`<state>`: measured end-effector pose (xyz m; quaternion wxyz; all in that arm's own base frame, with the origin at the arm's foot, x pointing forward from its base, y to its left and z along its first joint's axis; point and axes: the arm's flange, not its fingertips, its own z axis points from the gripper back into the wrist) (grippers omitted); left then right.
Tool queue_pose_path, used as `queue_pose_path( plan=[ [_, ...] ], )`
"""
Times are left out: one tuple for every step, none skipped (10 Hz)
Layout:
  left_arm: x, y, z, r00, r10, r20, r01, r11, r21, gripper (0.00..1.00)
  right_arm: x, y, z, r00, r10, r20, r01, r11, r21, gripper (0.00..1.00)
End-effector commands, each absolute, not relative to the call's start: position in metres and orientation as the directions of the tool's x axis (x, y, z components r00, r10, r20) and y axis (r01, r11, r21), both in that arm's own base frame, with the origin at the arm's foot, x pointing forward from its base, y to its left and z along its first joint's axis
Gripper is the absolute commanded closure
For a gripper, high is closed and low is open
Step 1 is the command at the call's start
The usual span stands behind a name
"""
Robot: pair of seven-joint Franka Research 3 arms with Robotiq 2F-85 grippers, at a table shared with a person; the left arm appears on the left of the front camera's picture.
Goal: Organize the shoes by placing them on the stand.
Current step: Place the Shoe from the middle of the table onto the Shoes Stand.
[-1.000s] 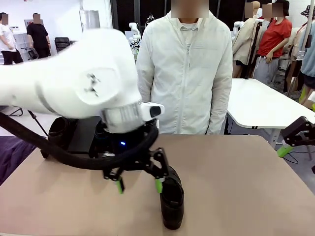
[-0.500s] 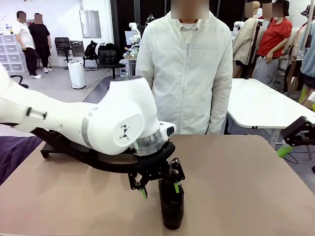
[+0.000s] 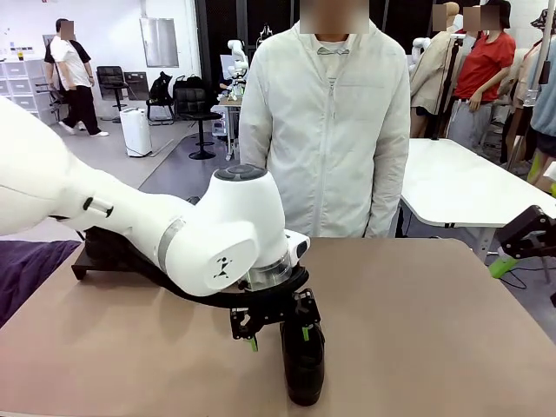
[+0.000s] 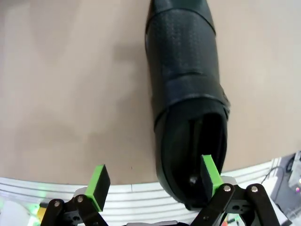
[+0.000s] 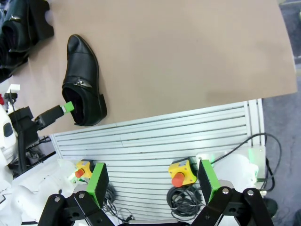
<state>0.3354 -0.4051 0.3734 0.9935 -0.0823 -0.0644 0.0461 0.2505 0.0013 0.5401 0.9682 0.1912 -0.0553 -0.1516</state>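
Black leather, slightly glossy, forms the upper of the shoe (image 4: 181, 56), which lies sole down on the surface (image 3: 391, 330), its heel end near the robot's edge and its toe pointing away. The left gripper (image 3: 280, 339) stands wide open above it with nothing held; in its wrist view one finger overlaps the shoe's opening while the other lies out to the side, over bare surface. The right gripper (image 5: 153, 167) is likewise spread and empty. The stand (image 3: 81, 266) is at the robot's left, partly behind the left arm, with other shoes (image 5: 19, 23) on it. The shoe should be light to moderate in weight, stiff at heel and sole, more yielding around the opening; its smooth leather may slip under a shallow pinch. The firmest hold is probably across both sides of the heel, once the fingers are centred over it; one side wall, pinched inside and out, would also serve but could let the toe swing. Finger height is hard to judge from these angles, so contact with the rim remains uncertain.
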Motion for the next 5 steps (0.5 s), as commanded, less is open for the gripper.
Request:
queue_pose_path(
  plan=[
    [0.3428, -0.4232, 0.3510, 0.975, 0.113, 0.192, -0.094, 0.990, -0.107, 0.00, 0.2505, -0.0016, 0.5423, 0.956, -0.290, 0.047, 0.246, 0.878, 0.410, 0.00],
    [0.3465, -0.4246, 0.3455, 0.979, 0.119, 0.167, -0.104, 0.990, -0.096, 0.00, 0.2505, -0.0016, 0.5423, 0.956, -0.290, 0.047, 0.246, 0.878, 0.410, 0.00],
    [0.3478, -0.4244, 0.3438, 0.979, 0.124, 0.163, -0.109, 0.989, -0.097, 0.00, 0.2505, -0.0016, 0.5423, 0.956, -0.290, 0.047, 0.246, 0.878, 0.410, 0.00],
    [0.3485, -0.4244, 0.3438, 0.978, 0.124, 0.170, -0.109, 0.990, -0.094, 0.00, 0.2505, -0.0016, 0.5423, 0.956, -0.290, 0.047, 0.246, 0.878, 0.410, 0.00],
    [0.3485, -0.4254, 0.3447, 0.979, 0.116, 0.170, -0.102, 0.991, -0.085, 0.41, 0.2505, -0.0016, 0.5423, 0.956, -0.290, 0.047, 0.246, 0.878, 0.410, 0.00]
  ],
)
